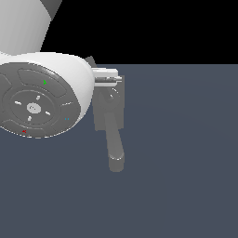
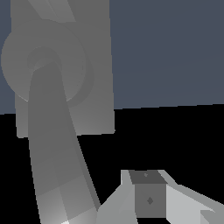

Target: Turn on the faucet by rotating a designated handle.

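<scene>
The arm's big white wrist crowds the faucet (image 1: pixel 109 111) on the dark table (image 1: pixel 186 162) — its gripper (image 1: pixel 108 79) sits at the far end of the base. The thick spout (image 1: pixel 114 144) points toward the exterior camera. I can't tell whether the fingers grip the handle (image 2: pixel 52 11) — turning seems still ahead.

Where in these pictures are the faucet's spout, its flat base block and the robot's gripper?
spout (image 1: pixel 114 148): exterior view, middle of its thick shaft.
base block (image 2: pixel 98 65): wrist view, bare flat face beside the hub.
gripper (image 1: pixel 108 78): exterior view, the pale fingers above the faucet.
</scene>
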Available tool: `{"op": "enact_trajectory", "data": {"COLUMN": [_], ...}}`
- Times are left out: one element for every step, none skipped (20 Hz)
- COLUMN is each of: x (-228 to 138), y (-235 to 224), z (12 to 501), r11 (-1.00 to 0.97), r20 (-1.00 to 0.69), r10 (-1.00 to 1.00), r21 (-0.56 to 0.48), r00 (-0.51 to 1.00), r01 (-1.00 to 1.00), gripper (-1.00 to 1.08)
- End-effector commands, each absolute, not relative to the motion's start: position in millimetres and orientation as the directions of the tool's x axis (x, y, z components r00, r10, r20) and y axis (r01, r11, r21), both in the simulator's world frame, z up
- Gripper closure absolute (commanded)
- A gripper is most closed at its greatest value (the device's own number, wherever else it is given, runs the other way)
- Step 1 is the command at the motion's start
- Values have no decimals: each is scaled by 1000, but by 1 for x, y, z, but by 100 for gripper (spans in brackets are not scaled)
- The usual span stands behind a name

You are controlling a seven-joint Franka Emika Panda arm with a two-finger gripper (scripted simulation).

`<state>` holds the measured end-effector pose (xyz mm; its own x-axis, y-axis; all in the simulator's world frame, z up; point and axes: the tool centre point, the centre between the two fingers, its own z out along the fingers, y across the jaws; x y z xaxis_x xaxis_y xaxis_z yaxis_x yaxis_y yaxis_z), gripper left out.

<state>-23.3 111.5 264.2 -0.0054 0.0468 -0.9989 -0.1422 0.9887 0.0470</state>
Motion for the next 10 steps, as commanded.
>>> {"op": "enact_trajectory", "data": {"x": [-20, -19, -19, -19, -18, -18, -18, -20, -20, -19], "y": [103, 100, 97, 94, 91, 89, 89, 89, 86, 83], "z": [277, 280, 283, 285, 288, 291, 291, 285, 286, 286], "r11": [988, 988, 988, 988, 988, 988, 988, 987, 987, 987], "r20": [-1000, -1000, -1000, -1000, -1000, -1000, -1000, -995, -995, -995], "r10": [20, 21, 21, 21, 21, 21, 21, 96, 92, 89], "r21": [21, 21, 21, 21, 21, 21, 21, 90, 87, 84], "r00": [-8, -7, -6, -5, -5, -4, -4, 36, 34, 32], "r01": [-152, -152, -152, -152, -152, -152, -152, -132, -133, -134], "gripper": [108, 108, 108, 108, 108, 108, 108, 108, 108, 108]}}
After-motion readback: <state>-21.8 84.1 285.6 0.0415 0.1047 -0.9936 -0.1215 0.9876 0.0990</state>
